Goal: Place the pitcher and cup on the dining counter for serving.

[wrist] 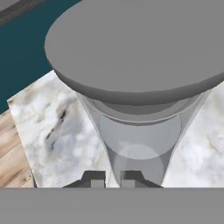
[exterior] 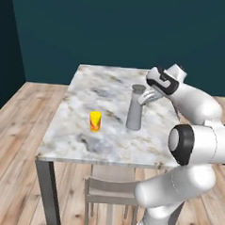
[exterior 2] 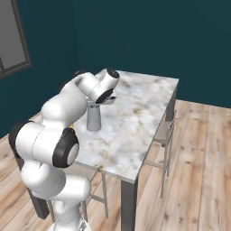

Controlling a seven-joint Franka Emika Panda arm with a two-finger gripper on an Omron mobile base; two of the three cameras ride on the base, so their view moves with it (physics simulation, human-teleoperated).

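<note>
Two task items are upright: the pitcher at the dining counter (exterior: 79, 145) near mid-top, the cup (exterior: 95, 121) standing on the counter well apart to its left. Gripper (exterior: 148, 96) is sitting at the pitcher's handle side; fingertips (wrist: 94, 178) are lying close together, though whether they are clenched or grasping cannot be told. Pale stool (exterior: 110, 189) is tucked under the near edge. Plank floor (exterior: 14, 127) and teal wall (exterior: 115, 25) are surrounding the marble top.
</note>
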